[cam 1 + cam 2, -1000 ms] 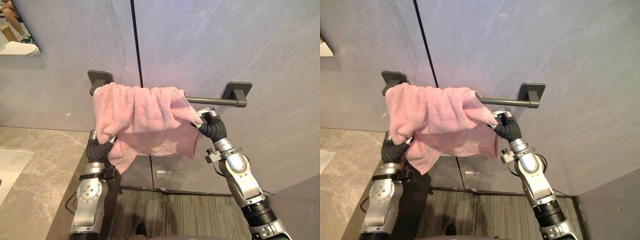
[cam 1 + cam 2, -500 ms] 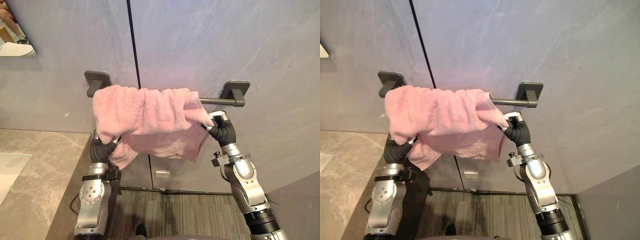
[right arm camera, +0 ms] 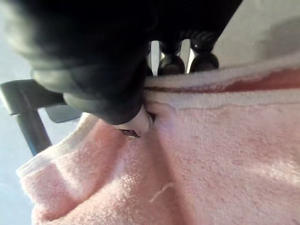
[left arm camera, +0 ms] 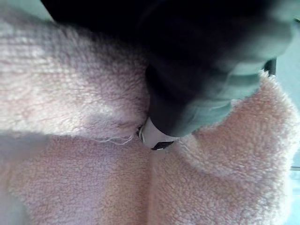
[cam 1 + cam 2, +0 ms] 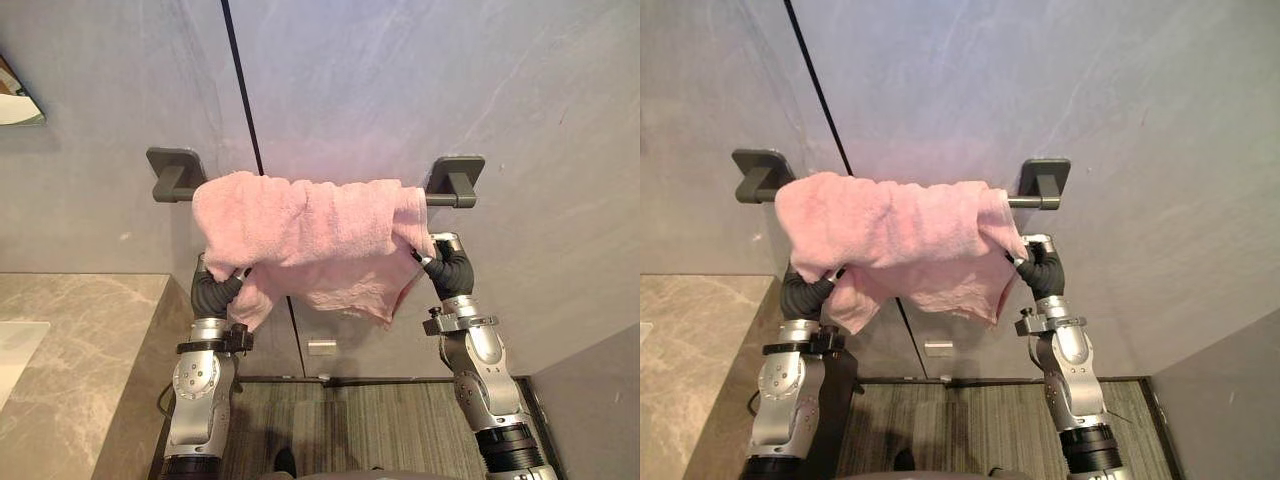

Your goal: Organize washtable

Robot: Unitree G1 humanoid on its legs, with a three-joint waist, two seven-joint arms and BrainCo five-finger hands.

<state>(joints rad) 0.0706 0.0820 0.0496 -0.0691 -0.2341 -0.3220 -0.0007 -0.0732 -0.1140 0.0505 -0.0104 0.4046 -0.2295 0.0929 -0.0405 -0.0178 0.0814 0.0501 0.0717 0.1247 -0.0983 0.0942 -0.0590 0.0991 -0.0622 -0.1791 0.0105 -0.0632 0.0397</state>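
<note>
Marbled beige counter (image 5: 70, 340) fills the lower left corner, with a grey wall (image 5: 400, 80) rising behind it. We see a dark towel rail (image 5: 437, 199) fixed across that wall, and its left bracket (image 5: 172, 172) stands bare. Below it the robot's left arm rises straight up from the lower left, and the left hand (image 5: 218, 283) is pushed up under the lower left corner of the pink towel (image 5: 300, 225). In the left wrist view thick pink pile folds all round that hand; the cloth hides much of it, but it is gripping the towel.

The towel hangs over the rail, bunched and wrinkled, reaching from just beside the left bracket to just short of the other one. Its lower edge sags unevenly, lowest near its two sides.

At the towel's right edge the right hand (image 5: 445, 262) reaches up from the lower right, wrist bent toward the wall, just under the rail. In the right wrist view we see its thumb (image 3: 138, 123) on the front of the cloth and dark-tipped fingers (image 3: 169, 60) behind the hem, so this hand is pinching the towel. A short bare stretch of rail shows before the right bracket (image 5: 455, 175). Striped carpet (image 5: 350, 430) lies below, between the two arms
</note>
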